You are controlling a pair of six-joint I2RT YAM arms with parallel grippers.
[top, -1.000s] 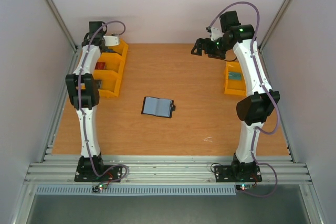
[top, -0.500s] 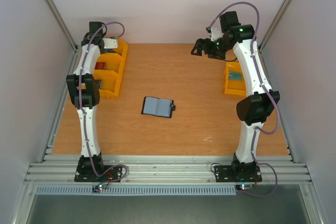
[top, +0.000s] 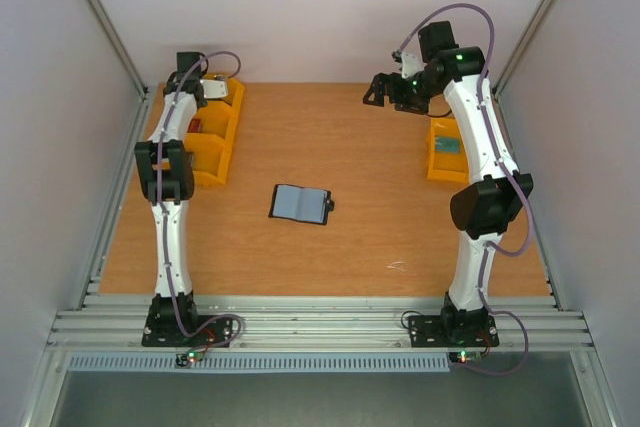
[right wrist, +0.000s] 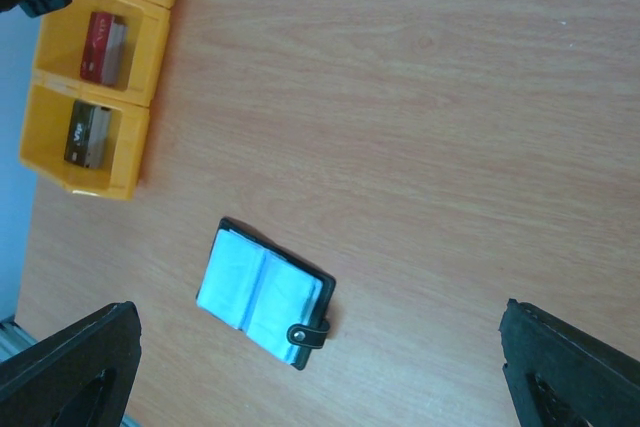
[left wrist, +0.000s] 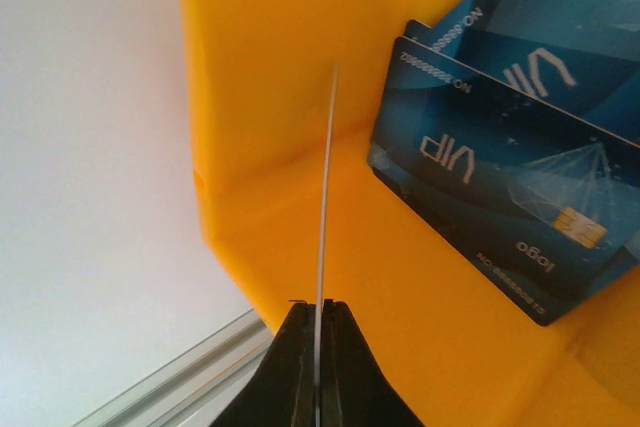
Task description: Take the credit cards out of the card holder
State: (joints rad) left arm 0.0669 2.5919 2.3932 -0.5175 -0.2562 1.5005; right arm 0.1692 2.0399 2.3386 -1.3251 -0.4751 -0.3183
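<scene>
Over the far-left yellow bin (left wrist: 270, 97), left gripper (left wrist: 318, 312) is pinched shut on one thin card (left wrist: 325, 197), seen edge-on, w/ two blue VIP cards (left wrist: 500, 177) already lying in that compartment. Right gripper (top: 380, 92) hangs wide open w/ nothing in it, up high at the far right. Card holder (top: 300, 204) lies flat open mid-table, well apart from both arms. Prob near the end imo: this card needs dropping, and can't tell if the holder's pockets have any left.
</scene>
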